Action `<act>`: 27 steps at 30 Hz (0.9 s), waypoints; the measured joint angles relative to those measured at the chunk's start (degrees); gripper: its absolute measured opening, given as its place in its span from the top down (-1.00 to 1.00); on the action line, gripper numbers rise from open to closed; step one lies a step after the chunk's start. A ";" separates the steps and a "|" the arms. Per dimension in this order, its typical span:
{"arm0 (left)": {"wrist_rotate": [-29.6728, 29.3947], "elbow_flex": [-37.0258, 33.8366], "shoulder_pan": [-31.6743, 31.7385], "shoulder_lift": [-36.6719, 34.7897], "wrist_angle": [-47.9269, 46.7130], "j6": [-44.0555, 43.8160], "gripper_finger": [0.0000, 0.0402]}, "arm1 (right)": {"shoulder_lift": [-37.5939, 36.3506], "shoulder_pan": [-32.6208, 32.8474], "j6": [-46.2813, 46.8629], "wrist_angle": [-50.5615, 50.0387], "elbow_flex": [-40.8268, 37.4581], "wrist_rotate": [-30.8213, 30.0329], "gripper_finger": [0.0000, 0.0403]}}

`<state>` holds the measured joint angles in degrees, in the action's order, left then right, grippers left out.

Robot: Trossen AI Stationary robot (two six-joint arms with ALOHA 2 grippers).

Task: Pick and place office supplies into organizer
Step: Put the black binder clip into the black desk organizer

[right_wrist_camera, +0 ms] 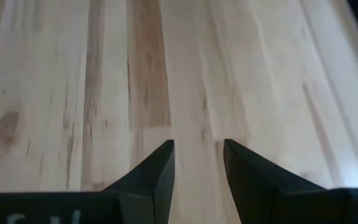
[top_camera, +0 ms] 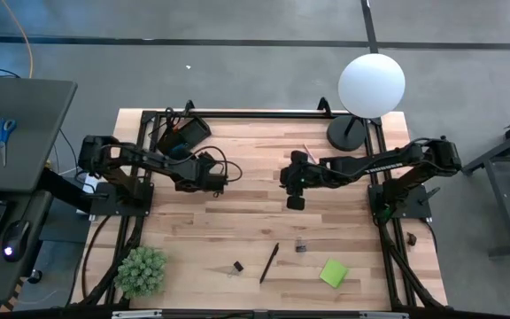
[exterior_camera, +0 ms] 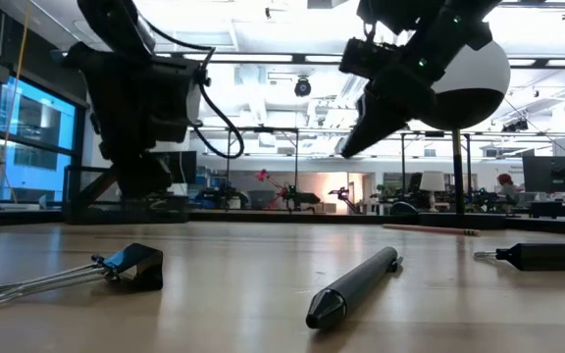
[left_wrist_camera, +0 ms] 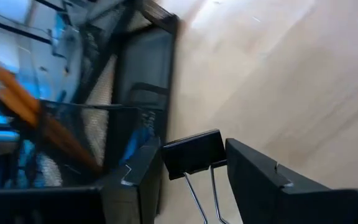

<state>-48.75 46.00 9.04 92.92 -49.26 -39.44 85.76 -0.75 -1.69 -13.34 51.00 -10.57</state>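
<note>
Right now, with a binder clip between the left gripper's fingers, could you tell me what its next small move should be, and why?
Probably carry it the short way over the organizer and release. The left gripper holds a black binder clip between its fingers, and the wrist view shows the tray just ahead, with orange pencils already inside.

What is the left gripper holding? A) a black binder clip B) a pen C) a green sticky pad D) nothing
A: the left wrist view shows the left gripper pinching a black binder clip between its fingers, next to the organizer.
</note>
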 joint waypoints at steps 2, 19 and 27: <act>-1.96 0.02 0.05 -0.80 -0.93 -0.04 0.27 | 0.00 0.00 -1.69 2.07 0.00 0.00 0.36; 3.28 0.13 14.02 -9.64 -9.20 7.70 0.27 | 0.00 -0.02 -11.28 4.22 0.00 4.91 0.36; 2.64 0.13 18.61 -9.63 -12.21 7.14 0.27 | 0.00 -0.01 -11.46 4.25 0.00 6.68 0.36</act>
<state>-46.11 46.13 27.65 83.29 -61.47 -32.31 85.76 -0.76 -13.15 -9.09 51.00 -3.89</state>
